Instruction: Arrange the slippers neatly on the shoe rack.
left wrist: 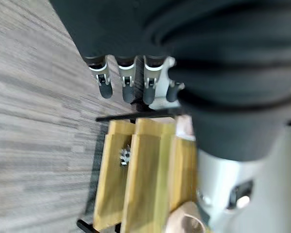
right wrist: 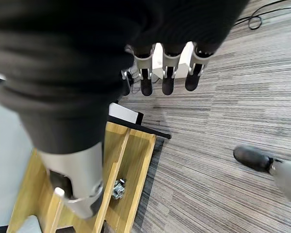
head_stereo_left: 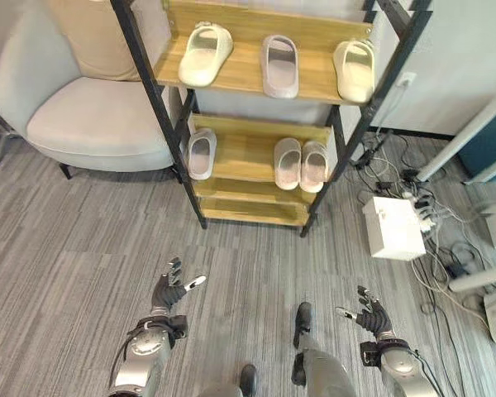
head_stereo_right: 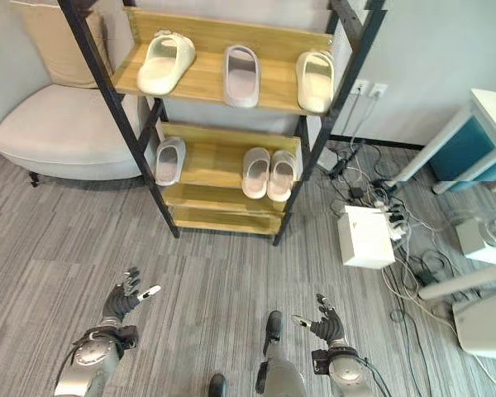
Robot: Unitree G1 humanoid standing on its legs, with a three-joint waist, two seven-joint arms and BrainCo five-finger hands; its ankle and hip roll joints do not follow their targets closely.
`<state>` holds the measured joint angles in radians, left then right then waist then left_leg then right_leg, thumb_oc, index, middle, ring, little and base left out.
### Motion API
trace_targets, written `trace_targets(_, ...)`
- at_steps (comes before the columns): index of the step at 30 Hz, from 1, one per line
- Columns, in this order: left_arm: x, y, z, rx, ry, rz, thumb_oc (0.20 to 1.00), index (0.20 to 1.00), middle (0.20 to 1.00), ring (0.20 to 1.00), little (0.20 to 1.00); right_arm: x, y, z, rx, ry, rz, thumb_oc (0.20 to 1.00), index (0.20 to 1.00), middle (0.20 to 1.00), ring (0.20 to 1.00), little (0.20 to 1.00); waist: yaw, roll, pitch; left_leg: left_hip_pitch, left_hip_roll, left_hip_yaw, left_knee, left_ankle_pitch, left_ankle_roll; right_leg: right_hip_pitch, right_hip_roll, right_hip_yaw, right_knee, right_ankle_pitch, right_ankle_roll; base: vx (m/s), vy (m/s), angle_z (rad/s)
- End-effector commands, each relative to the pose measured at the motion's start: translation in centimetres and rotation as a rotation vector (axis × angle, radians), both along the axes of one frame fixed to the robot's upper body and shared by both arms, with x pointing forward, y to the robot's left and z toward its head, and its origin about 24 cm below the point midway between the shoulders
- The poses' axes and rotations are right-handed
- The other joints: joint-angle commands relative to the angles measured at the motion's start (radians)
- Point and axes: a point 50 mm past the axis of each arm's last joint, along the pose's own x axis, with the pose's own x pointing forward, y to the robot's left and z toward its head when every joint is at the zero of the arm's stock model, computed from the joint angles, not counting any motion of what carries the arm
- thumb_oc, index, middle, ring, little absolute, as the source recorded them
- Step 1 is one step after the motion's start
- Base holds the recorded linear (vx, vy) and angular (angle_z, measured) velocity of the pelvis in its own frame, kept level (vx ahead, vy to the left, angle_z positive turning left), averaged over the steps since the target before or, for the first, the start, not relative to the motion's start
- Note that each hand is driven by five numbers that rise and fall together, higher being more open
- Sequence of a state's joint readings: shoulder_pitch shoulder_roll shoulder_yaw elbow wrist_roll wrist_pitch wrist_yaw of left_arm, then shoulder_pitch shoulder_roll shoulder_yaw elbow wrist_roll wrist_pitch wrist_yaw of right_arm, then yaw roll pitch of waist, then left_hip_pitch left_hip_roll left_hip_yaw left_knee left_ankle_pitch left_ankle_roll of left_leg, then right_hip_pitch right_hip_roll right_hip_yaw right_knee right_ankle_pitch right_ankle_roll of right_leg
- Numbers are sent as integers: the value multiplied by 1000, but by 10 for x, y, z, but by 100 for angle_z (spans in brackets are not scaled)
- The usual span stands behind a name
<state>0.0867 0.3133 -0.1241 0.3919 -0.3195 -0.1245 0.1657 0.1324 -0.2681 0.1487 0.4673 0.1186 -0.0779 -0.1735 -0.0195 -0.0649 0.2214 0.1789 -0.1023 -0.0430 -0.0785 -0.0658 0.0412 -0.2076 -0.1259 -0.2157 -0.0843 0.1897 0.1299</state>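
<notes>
Grey woven carpet (head_stereo_left: 74,273) runs under everything. Far left, a pale grey armchair (head_stereo_left: 83,116) sits against the wall, just beside the shoe rack (head_stereo_left: 256,78): black slanted frame, pale wooden shelves.

My left hand (head_stereo_left: 172,291) hangs low above the carpet, well short of the rack, fingers straight and spread, thumb out, holding nothing. The left wrist view confirms it: fingertips (left wrist: 128,90) in a loose row, bare floor and the rack's shelves past them.

Upper shelf, left to right: a cream slipper (head_stereo_left: 205,53) lying at a slant, a pale lilac slipper (head_stereo_left: 279,65) roughly square to the shelf in the middle, and another cream slipper (head_stereo_left: 355,69) close to the right-hand post, angled. The three are apart from one another.

Next shelf down: a single lilac slipper (head_stereo_left: 201,153) at the left end near the post, then a gap, then a pink-white pair (head_stereo_left: 302,164) side by side and touching toward the right. The lowest shelves (head_stereo_left: 252,211) are bare wood.

My right hand (head_stereo_left: 368,315) hovers low over the carpet in front of the rack's right side, fingers relaxed and parted, empty. Its wrist view shows straight fingertips (right wrist: 167,85) above the floor.

Right of the rack, a white box (head_stereo_left: 392,227) sits on the carpet among a tangle of cables (head_stereo_left: 434,248), with a white table leg (head_stereo_left: 459,145) beyond.
</notes>
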Motion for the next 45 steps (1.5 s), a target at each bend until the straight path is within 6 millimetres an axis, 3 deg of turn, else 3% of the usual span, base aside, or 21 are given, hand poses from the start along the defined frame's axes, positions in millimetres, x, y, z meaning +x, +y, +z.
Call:
trace_targets(1, 10, -1, 19, 1, -115, 0, 1000, 1000, 1000, 1000, 1000, 13, -8, 18, 8, -118, -25, 1000, 1000, 1000, 1000, 1000, 1, -14, 6, -59, 199, 32, 164, -101, -105, 108, -5, 25, 56, -110, 15, 289, -340, 12)
trace_targets(2, 10, -2, 18, -14, -114, 6, 1000, 1000, 1000, 1000, 1000, 13, -10, 18, 5, -117, -28, 1000, 1000, 1000, 1000, 1000, 3, -14, 9, -82, 197, 24, 231, -83, -108, 126, 4, 28, 56, -120, 1, 149, -275, 10)
trace_targets(3, 14, -4, 20, -36, -129, 17, 1000, 1000, 1000, 1000, 1000, 13, -16, 22, -6, -130, -37, 1000, 1000, 1000, 1000, 1000, 12, -17, 27, -166, 193, -3, 397, -30, -115, 163, 18, 27, 52, -146, -30, 123, -234, -9)
trace_targets(4, 15, -4, 22, -34, -135, 16, 1000, 1000, 1000, 1000, 1000, 14, -18, 23, -11, -133, -43, 1000, 1000, 1000, 1000, 1000, 13, -20, 34, -214, 186, -13, 448, -20, -115, 174, 19, 24, 47, -156, -39, 125, -180, -20)
trace_targets(6, 17, -4, 23, -37, -139, 24, 1000, 1000, 1000, 1000, 1000, 14, -23, 23, -19, -130, -55, 1000, 1000, 1000, 1000, 1000, 18, -28, 35, -255, 195, 18, 361, -32, -109, 211, 17, 16, 26, -179, -37, 160, -19, -15)
trace_targets(7, 17, -4, 22, -34, -137, 21, 1000, 1000, 1000, 1000, 1000, 13, -26, 23, -24, -132, -64, 1000, 1000, 1000, 1000, 1000, 22, -26, 33, -264, 212, 31, 298, -7, -114, 228, 17, 10, 13, -183, -33, 198, 60, 3)
trace_targets(9, 19, -7, 21, -21, -128, 14, 1000, 1000, 1000, 1000, 1000, 14, -30, 24, -45, -136, -87, 1000, 1000, 1000, 1000, 1000, 40, -6, 40, -337, 259, 49, 136, 105, -124, 255, 26, -6, 2, -204, -29, 168, 91, -4)
trace_targets(11, 18, -7, 22, -25, -134, 24, 1000, 1000, 1000, 1000, 1000, 14, -31, 24, -48, -132, -84, 1000, 1000, 1000, 1000, 1000, 49, 11, 40, -307, 263, 45, 7, 141, -139, 270, 37, -1, 10, -223, -30, 144, 87, -13)
trace_targets(12, 17, -6, 21, -21, -130, 27, 1000, 1000, 1000, 1000, 1000, 13, -31, 23, -51, -128, -84, 1000, 1000, 1000, 1000, 1000, 45, 18, 33, -297, 266, 45, 7, 160, -145, 275, 38, -3, 16, -231, -25, 139, 112, -44)
trace_targets(17, 3, 1, 15, 9, -94, 12, 1000, 1000, 1000, 1000, 1000, 4, -23, 16, -28, -89, -47, 1000, 1000, 1000, 1000, 1000, 41, 11, -20, -207, 224, 69, -9, 124, -124, 301, 1, 28, 31, -224, -5, 219, 202, -10)
trace_targets(25, -8, 5, 11, 7, -67, 18, 1000, 1000, 1000, 1000, 1000, 2, -18, 12, -34, -64, -23, 1000, 1000, 1000, 1000, 1000, 58, -9, -41, -178, 187, 72, -9, 78, -95, 312, -27, 37, 10, -205, 23, 77, 122, 8)
trace_targets(26, -8, 5, 11, 16, -64, 10, 1000, 1000, 1000, 1000, 1000, 6, -19, 16, -102, -74, 7, 1000, 1000, 1000, 1000, 1000, 64, -13, -42, -177, 177, 69, -9, 70, -85, 310, -34, 37, 14, -204, 31, 24, 220, -10)
trace_targets(27, -10, 3, 11, 33, -67, -5, 1000, 1000, 1000, 1000, 1000, 19, -14, 38, -280, -165, 129, 1000, 1000, 1000, 1000, 1000, 68, -14, -43, -173, 163, 69, -9, 58, -71, 304, -48, 40, 34, -201, 41, 12, 235, -13)
trace_targets(29, -8, -1, 12, 66, -75, -37, 1000, 1000, 1000, 1000, 1000, 32, 4, 75, -398, -336, 294, 1000, 1000, 1000, 1000, 1000, 65, -15, -45, -168, 152, 70, -9, 49, -61, 295, -59, 45, 43, -195, 49, -18, 166, -9)
trace_targets(30, -8, -2, 12, 87, -70, -60, 1000, 1000, 1000, 1000, 1000, 33, 23, 108, -451, -485, 427, 1000, 1000, 1000, 1000, 1000, 66, -15, -50, -165, 147, 73, -9, 44, -58, 292, -63, 46, 39, -190, 53, -27, 109, -4)
trace_targets(32, -5, -3, 14, 124, -85, -75, 1000, 1000, 1000, 1000, 1000, 27, 46, 148, -454, -684, 533, 1000, 1000, 1000, 1000, 1000, 59, -13, -60, -159, 143, 74, -9, 39, -57, 288, -68, 45, 35, -184, 58, -27, 82, 0)
trace_targets(37, -1, -11, 19, 136, -123, -101, 1000, 1000, 1000, 1000, 1000, 26, 65, 197, -503, -953, 572, 1000, 1000, 1000, 1000, 1000, 54, -9, -79, -152, 141, 74, -9, 33, -55, 293, -70, 48, 35, -186, 59, -7, 44, -1)
trace_targets(38, -1, -11, 19, 136, -124, -101, 1000, 1000, 1000, 1000, 1000, 26, 65, 197, -504, -953, 572, 1000, 1000, 1000, 1000, 1000, 54, -9, -79, -152, 141, 74, -9, 33, -55, 293, -71, 48, 35, -186, 59, 31, 34, -1)
trace_targets(39, -2, -14, 19, 122, -126, -107, 1000, 1000, 1000, 1000, 1000, 35, 67, 211, -564, -1031, 544, 1000, 1000, 1000, 1000, 1000, 61, -8, -89, -146, 140, 69, -9, 30, -54, 299, -72, 47, 35, -186, 59, 33, 31, -1)
trace_targets(41, -1, -16, 19, 118, -131, -110, 1000, 1000, 1000, 1000, 1000, 42, 66, 216, -592, -1057, 517, 1000, 1000, 1000, 1000, 1000, 64, -7, -92, -143, 140, 66, -9, 28, -53, 302, -73, 45, 35, -188, 59, 35, 29, -3)
trace_targets(45, -5, -21, 15, 76, -114, -110, 1000, 1000, 1000, 1000, 1000, 79, 60, 250, -706, -1193, 306, 1000, 1000, 1000, 1000, 1000, 112, -9, -104, -133, 132, 46, -8, 22, -47, 316, -72, 32, 44, -194, 56, 70, 29, 5)
